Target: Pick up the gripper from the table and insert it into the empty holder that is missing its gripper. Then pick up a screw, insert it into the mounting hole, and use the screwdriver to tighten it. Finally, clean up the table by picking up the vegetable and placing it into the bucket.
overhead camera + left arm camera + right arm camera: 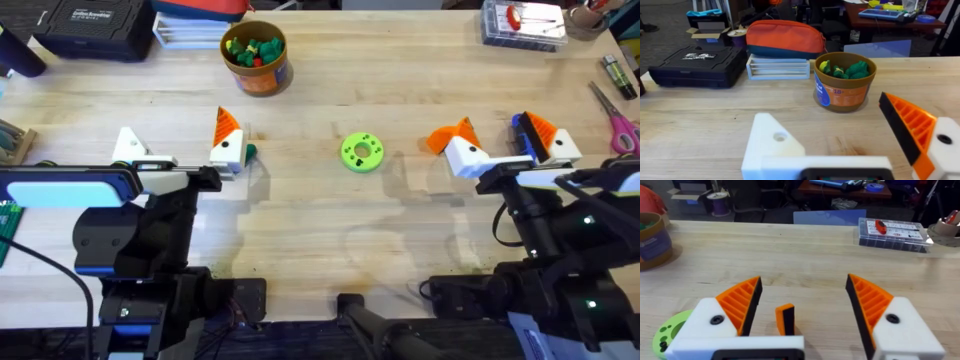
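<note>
The right gripper (pixel 802 315) hangs with fingers apart around the loose orange gripper (pixel 785 319) on the table. The left gripper (pixel 176 152) is spread wide too; its one holder (pixel 771 141) is bare white. The vegetable (pixel 250 152) lies just beside its orange-tipped finger. A green disc (pixel 362 152) sits between the arms, the bucket (pixel 256 56) farther back.

The bucket (pixel 845 82), far on the surface, carries a blue label with small white lettering too small to read; beside it "18" stands out. White lettering on the black case (pixel 697 62) is illegible.
</note>
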{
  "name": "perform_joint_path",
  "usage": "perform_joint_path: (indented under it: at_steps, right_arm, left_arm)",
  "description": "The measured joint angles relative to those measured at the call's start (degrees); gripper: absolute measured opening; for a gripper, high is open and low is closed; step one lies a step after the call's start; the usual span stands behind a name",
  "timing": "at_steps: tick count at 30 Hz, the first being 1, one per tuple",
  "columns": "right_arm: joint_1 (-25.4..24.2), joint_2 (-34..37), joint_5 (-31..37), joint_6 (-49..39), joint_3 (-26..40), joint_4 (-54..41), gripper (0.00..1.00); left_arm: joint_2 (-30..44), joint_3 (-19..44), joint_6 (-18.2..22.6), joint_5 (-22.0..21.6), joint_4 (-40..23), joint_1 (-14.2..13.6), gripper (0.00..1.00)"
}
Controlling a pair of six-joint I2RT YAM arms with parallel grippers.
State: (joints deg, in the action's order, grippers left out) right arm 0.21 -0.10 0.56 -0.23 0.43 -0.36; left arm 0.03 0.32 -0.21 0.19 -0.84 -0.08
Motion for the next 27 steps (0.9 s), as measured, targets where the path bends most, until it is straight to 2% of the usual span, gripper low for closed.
perform_joint_path:
  at_steps: [10, 12, 14, 17, 22, 27]
  right_arm:
    - [0.00, 0.00, 0.33, -0.14, 0.02, -0.12, 0.994]
    - [0.00, 0.00, 0.61, -0.15, 0.02, -0.14, 0.994]
    - [0.00, 0.01, 0.45, -0.13, 0.46, -1.38, 0.994]
    - [0.00, 0.91, -0.04, -0.13, 4.96, -9.67, 0.994]
    - [0.00, 8.14, -0.36, -0.04, 19.77, -25.59, 0.994]
    - [0.00, 18.93, -0.48, -0.02, 34.65, -36.88, 0.994]
  left_arm:
    - [0.02, 0.04, -0.08, 0.52, 1.39, 0.00, 0.928]
    - [0.02, 0.53, -0.48, 1.05, -0.11, 0.00, 0.928]
    - [0.04, 2.61, -0.72, 1.47, -5.30, 0.00, 0.927]
    - [1.88, 10.11, -0.72, 1.77, -15.78, 0.00, 0.927]
    - [11.53, 30.52, -0.70, 2.36, -35.31, 0.00, 0.927]
    - [23.91, 44.31, -0.70, 3.89, -50.54, 0.00, 0.927]
